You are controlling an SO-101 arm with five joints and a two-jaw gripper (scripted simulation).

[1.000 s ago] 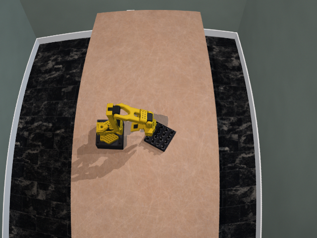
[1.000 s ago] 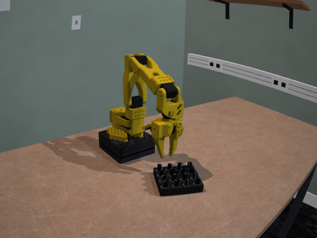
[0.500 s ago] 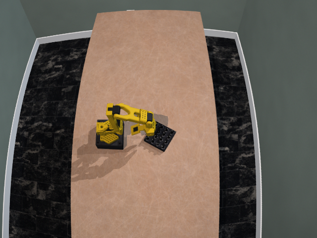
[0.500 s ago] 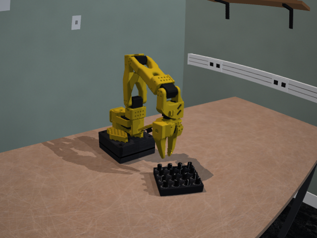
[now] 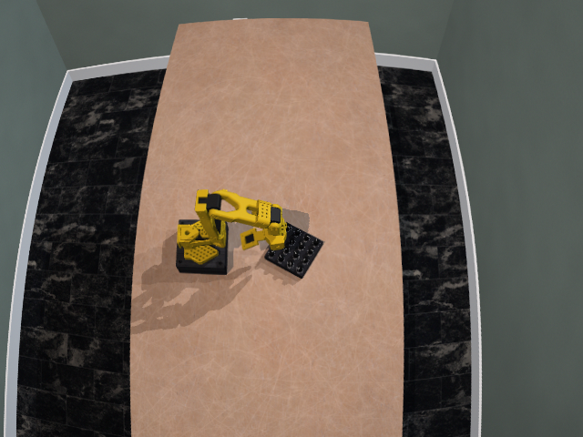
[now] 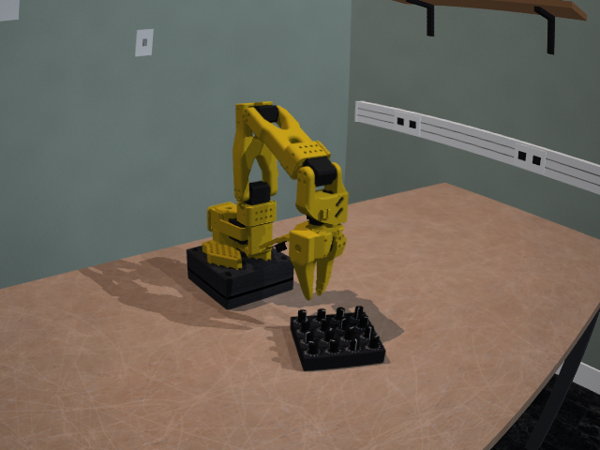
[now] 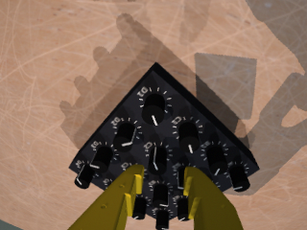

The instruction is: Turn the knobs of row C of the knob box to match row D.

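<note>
Hovering above the knob box [image 6: 338,355] on the counter [image 6: 474,251], at 3 o'clock from the arm base [image 5: 184,268], the fingers [image 6: 315,289] are nearly closed, empty; descent onto a row C knob is judged next.

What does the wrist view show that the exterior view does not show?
Only the wrist view shows the white pointer lines on the knobs and the dial marks around them. Only the exterior view shows the whole arm, its black base, the shelf and the wall strip. Both show the knob box on the table and the gripper above it, fingers nearly closed, holding nothing.
</note>
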